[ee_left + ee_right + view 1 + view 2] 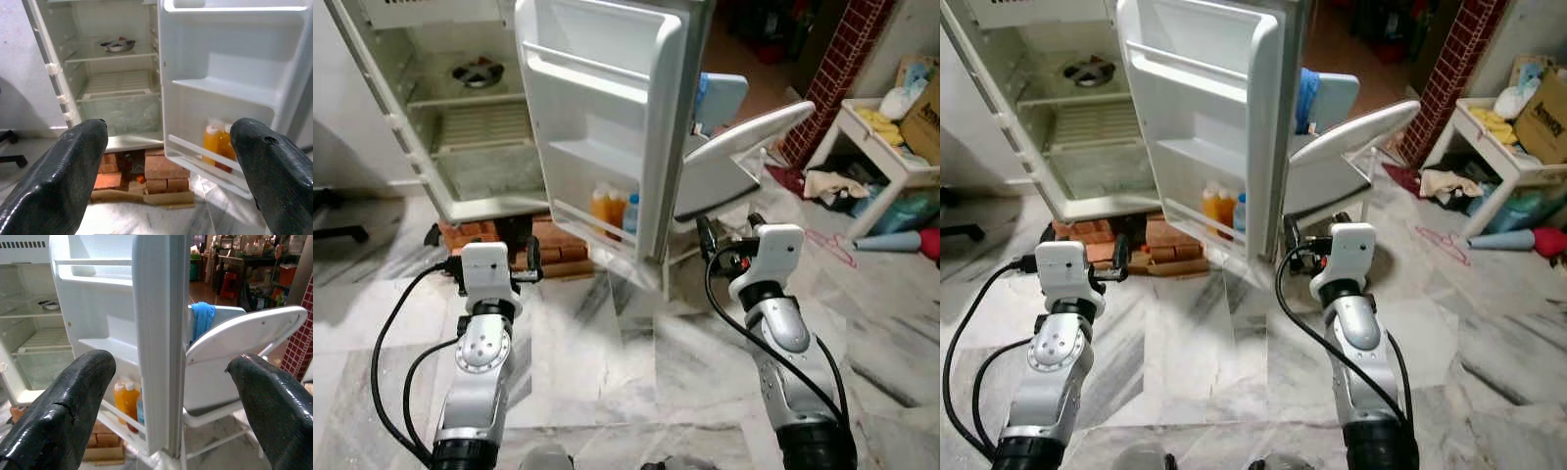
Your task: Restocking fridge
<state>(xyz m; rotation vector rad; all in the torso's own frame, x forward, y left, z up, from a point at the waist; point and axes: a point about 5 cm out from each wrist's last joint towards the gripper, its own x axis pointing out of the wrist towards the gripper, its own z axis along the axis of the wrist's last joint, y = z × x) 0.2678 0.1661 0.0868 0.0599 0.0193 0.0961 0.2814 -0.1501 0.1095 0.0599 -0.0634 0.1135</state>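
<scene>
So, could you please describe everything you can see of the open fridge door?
The white plastic fridge door stands swung wide open, its inner side facing the robot. Moulded shelves run across it: an upper bin with a rail, a middle ledge, and a bottom rack behind a guard bar. That bottom rack holds two orange bottles and a blue-capped bottle upright. Behind its outer edge stands a white folding chair.

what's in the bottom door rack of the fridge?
The bottom door rack holds two orange bottles and a blue-capped bottle, standing side by side. The rack's front rail covers their bases, and anything further along the rack is hidden by the door edge.
</scene>
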